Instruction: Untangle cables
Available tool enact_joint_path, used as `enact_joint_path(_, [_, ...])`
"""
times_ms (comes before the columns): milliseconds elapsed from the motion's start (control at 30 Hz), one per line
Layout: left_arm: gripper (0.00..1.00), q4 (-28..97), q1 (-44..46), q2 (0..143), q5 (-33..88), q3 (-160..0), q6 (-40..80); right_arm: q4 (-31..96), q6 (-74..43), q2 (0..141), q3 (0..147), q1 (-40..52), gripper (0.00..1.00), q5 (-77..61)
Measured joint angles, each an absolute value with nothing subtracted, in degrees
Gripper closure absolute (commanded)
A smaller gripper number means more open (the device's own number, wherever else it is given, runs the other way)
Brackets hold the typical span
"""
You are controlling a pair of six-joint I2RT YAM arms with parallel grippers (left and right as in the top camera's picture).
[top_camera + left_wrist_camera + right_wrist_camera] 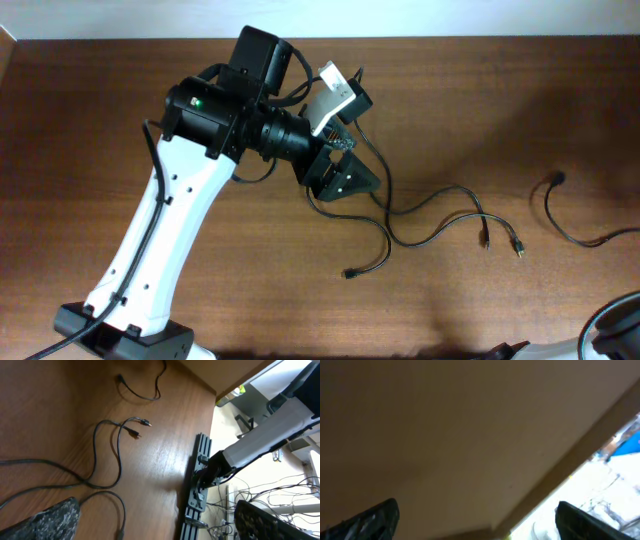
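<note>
End effector L (342,180), end effector R (477,527): both wide apart, empty; cables (478,215) lie on table (500,90).

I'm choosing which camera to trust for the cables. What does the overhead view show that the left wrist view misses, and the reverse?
Only overhead: the left arm from outside, covering part of the tangle. Only left wrist: the room past the table edge, strewn with wires. Both: the table, the loose cable lying apart, and the two plugs side by side.
</note>
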State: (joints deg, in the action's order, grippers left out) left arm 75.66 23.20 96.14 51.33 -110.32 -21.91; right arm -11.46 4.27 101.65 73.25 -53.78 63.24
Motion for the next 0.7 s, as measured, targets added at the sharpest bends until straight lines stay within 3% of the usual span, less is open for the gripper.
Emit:
enact_joint_path(100, [0.01,75.8,23.2,96.1,50.9,-110.3,-21.9,-41.0,30.6,101.7,73.6,-53.6,0.01,61.4])
enact_joint_path(167, [0.01,75.8,23.2,96.1,50.7,-110.3,-21.9,-47.2,43.7,101.4,73.9,-52.6,0.01,55.1])
enact_joint_path(233, [0.01,75.8,23.2,96.1,50.7,-110.3,-21.9,-40.8,56.3,101.3,74.0,-48.6,0.01,43.5])
enact_joint_path(300, [0.01,75.9,23.2,96.1,50.7,-110.3,-21.9,-26.5,65.5,101.3,74.5,-44.9,0.01,33.3])
enact_joint_path(367, [0.01,75.9,23.2,96.1,50.7,-110.3,-21.9,-9.1,82.2,102.0,74.3,-43.2,0.01,26.2])
enact_joint_path(433, [0.01,75.8,23.2,96.1,50.7,-110.3,-21.9,-11.6,91.9,102.8,73.9,-43.1,0.01,24.0])
enact_joint_path(500, [0.01,75.8,23.2,96.1,50.7,-110.3,-21.9,-18.2,92.4,102.7,73.7,-43.1,0.01,24.0])
enact_joint_path(633, [0.01,75.4,23.2,96.1,50.6,-110.2,-21.9,0.0,86.6,102.5,74.3,-43.2,0.01,20.7])
enact_joint_path(700, [0.01,72.9,23.2,96.1,48.2,-110.1,-21.9,6.9,74.6,102.5,74.0,-43.0,0.01,15.9])
